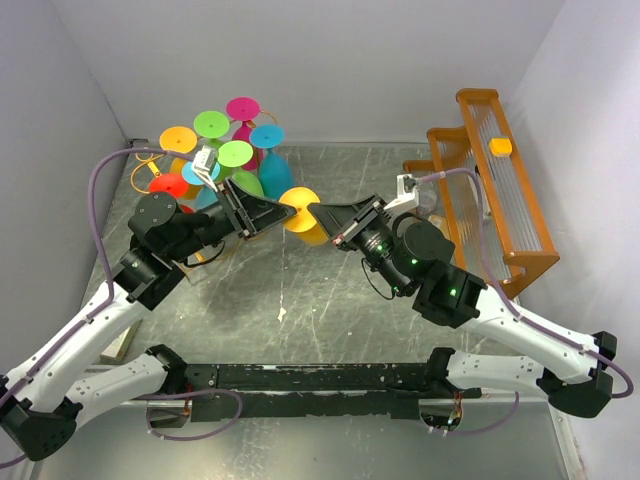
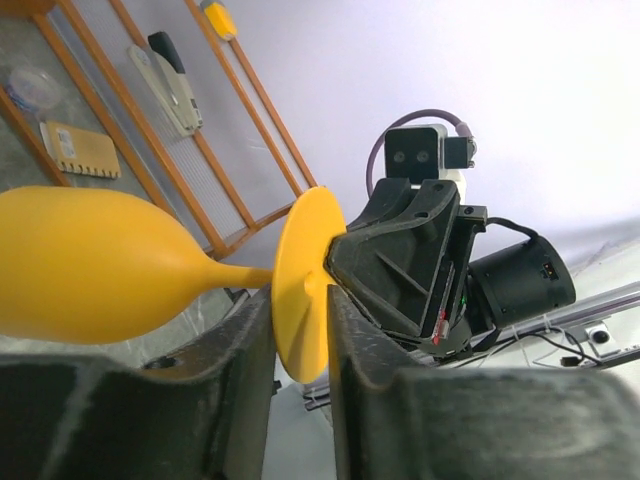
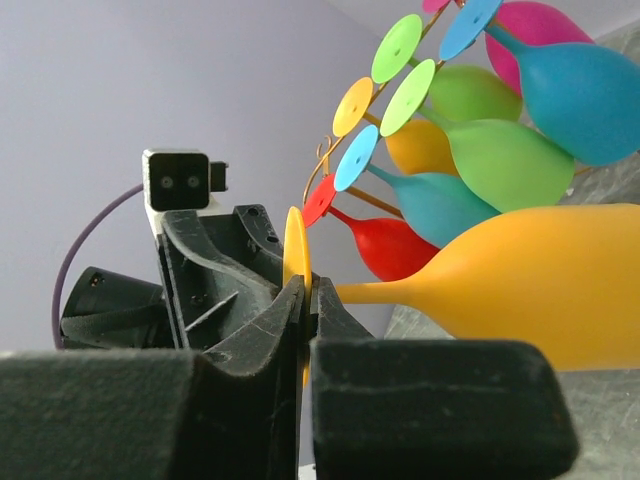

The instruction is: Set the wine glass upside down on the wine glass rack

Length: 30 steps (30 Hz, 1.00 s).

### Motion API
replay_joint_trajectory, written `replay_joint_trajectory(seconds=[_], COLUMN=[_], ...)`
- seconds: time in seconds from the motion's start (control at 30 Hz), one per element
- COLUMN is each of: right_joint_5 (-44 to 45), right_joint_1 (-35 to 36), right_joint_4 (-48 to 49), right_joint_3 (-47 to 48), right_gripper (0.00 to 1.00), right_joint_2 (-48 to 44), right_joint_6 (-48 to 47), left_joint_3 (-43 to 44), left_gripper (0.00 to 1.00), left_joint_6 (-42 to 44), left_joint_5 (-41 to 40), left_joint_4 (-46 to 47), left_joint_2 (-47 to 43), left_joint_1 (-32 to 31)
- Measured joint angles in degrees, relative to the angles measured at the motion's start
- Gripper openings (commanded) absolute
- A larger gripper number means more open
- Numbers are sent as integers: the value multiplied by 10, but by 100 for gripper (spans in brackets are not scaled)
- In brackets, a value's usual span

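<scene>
A yellow wine glass (image 1: 310, 230) is held upside down in the air between both arms. My right gripper (image 3: 307, 300) is shut on the rim of its flat base (image 3: 296, 245); the bowl (image 3: 550, 270) points down. My left gripper (image 2: 300, 325) is open, with one finger on each side of the same base (image 2: 305, 280) and a gap on the left side. The gold wire wine glass rack (image 3: 325, 152) stands at the back left (image 1: 140, 165). It carries several coloured glasses (image 1: 235, 153) hung bowl-down.
A bulky orange-brown wooden slatted rack (image 1: 505, 190) stands at the right with a small yellow item (image 1: 500, 147) on top. A white device (image 2: 170, 85) and a tan card (image 2: 80, 150) lie behind its slats. A wooden block (image 1: 120, 345) lies near the left arm.
</scene>
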Motion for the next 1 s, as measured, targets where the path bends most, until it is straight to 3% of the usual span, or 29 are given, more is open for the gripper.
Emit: replay_joint_trajectory(seconds=[0.1, 0.2, 0.4, 0.57, 0.83, 1.0], right_joint_5=[-1, 0, 1, 8, 38, 67], right_joint_1=[0, -2, -1, -1, -1, -1], right_joint_4=[2, 3, 8, 5, 12, 26], right_joint_3=[0, -2, -2, -3, -24, -32], right_gripper=[0, 0, 47, 61, 66, 65], right_joint_2=[1, 2, 1, -3, -62, -100], right_joint_6=[-2, -5, -11, -26, -62, -85], left_joint_3=[-9, -16, -28, -10, 161, 272], left_gripper=[7, 7, 7, 7, 7, 7], left_joint_6=[-15, -34, -54, -53, 26, 65], left_joint_5=[5, 9, 17, 33, 34, 38], left_joint_4=[8, 32, 71, 80, -2, -26], left_joint_2=[2, 6, 11, 40, 106, 144], left_joint_1=[0, 2, 3, 3, 12, 70])
